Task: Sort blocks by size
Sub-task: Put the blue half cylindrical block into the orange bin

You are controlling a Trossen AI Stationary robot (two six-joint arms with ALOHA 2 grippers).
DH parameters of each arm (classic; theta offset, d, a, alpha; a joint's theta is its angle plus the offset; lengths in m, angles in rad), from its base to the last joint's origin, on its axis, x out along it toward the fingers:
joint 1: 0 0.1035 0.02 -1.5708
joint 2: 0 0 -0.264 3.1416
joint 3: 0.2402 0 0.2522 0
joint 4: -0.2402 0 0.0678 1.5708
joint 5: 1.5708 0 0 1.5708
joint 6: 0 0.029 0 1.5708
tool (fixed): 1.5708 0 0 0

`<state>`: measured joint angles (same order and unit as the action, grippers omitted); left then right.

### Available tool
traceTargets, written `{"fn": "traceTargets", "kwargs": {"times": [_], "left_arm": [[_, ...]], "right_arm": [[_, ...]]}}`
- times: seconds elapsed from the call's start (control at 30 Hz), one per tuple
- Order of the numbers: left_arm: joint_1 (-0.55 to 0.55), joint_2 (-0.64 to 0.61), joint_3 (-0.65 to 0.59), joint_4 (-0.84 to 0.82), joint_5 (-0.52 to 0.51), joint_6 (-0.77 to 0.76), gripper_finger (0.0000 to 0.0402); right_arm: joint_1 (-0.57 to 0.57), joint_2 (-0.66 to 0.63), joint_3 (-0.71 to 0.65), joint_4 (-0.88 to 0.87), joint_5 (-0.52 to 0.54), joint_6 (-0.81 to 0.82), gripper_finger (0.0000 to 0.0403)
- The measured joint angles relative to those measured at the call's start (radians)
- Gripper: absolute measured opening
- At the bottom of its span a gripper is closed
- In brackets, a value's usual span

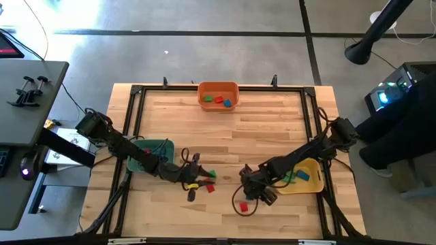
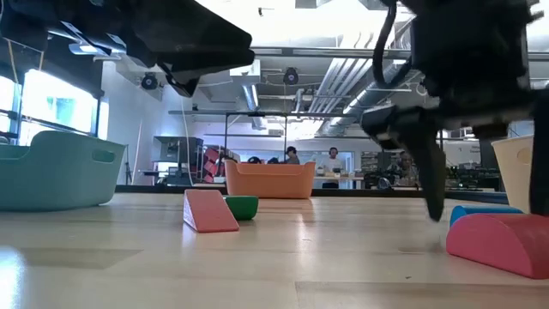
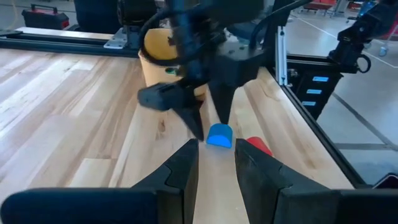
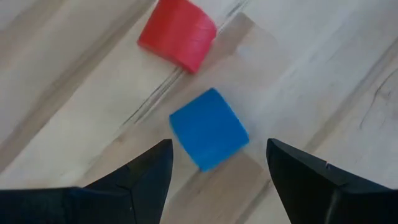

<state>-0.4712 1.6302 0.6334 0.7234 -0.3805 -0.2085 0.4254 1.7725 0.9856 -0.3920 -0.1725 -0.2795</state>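
Blue block sits between the right gripper's spread fingers, seemingly untouched; left fingers narrowly apart.

An orange bin sits at the top centre of the wooden table. A green bin lies at the left, a yellow bin at the lower right. People sit far back in the low view.
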Motion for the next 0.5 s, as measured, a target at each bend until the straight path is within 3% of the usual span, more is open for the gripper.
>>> {"fn": "traceTargets", "kwargs": {"times": [0.37, 0.5], "left_arm": [[-0.01, 0.0, 0.0, 0.001, -0.027, -0.019, 0.009], [-0.01, 0.0, 0.0, 0.008, -0.028, -0.025, 0.009]], "right_arm": [[-0.003, -0.007, -0.166, 0.317, -0.022, -0.017, 0.0252], [-0.016, -0.008, -0.218, 0.397, -0.059, 0.016, 0.022]]}}
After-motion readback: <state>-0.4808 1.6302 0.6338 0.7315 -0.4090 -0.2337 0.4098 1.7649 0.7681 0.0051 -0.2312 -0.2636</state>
